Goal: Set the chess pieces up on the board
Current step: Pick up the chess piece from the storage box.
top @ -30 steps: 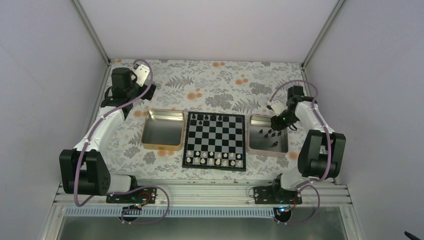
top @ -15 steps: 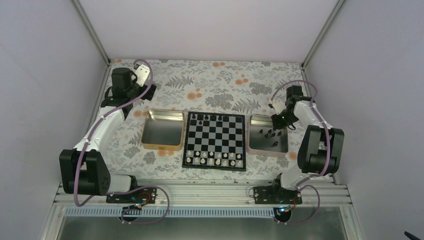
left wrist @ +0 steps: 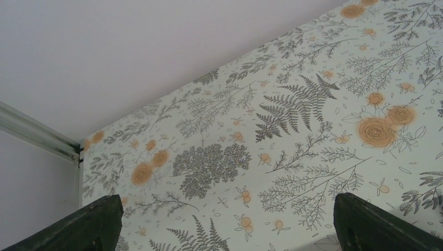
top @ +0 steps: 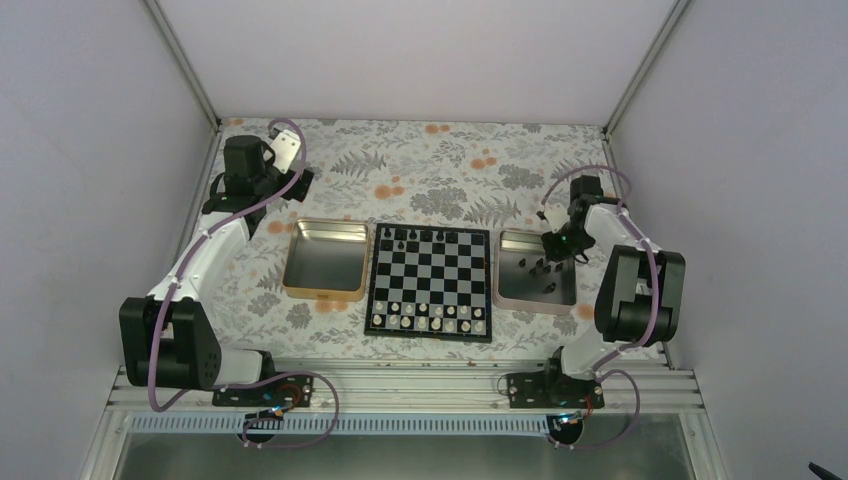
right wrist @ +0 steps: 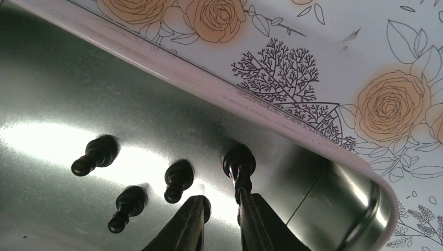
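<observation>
A: Where's the small square black-and-pale chessboard (top: 428, 283)?
B: Mid-table on the floral tablecloth (top: 420, 165), btwn two rectangular metal trays. The gold tray (top: 325, 265) is just beside its left edge, the silver tray (top: 512, 283) just beside its right.
A: And the tiny black chess pieces (top: 412, 237)?
B: Some stand along the board's far row. Others sit in the silver tray, mostly its far half. Small white pieces (top: 425, 316) are on the two near rows.
A: And the right gripper (top: 553, 246)?
B: Down inside the silver tray, nr its far-right corner. On the wrist cam the fingers (right wrist: 183, 230) are drawn narrow, w/ only a thin bright strip of tray btwn them. One black piece (right wrist: 239, 159) w/ a round base runs its narrow end down to the tip of the finger on the right of that view. Clamped or just touching? Can't tell.
A: Anything else nr it?
B: Three more black pieces (right wrist: 177, 180) on the tray floor, left of the fingers. They're apart from each other & from the jaws. The tray's rounded rim runs just behind them, cloth beyond.
A: And the left gripper (left wrist: 227, 198)?
B: Over the cloth nr the far-left corner, well apart from the board & both trays. Jaws wide; the cloth's ferns & orange roses show btwn the fingers.
</observation>
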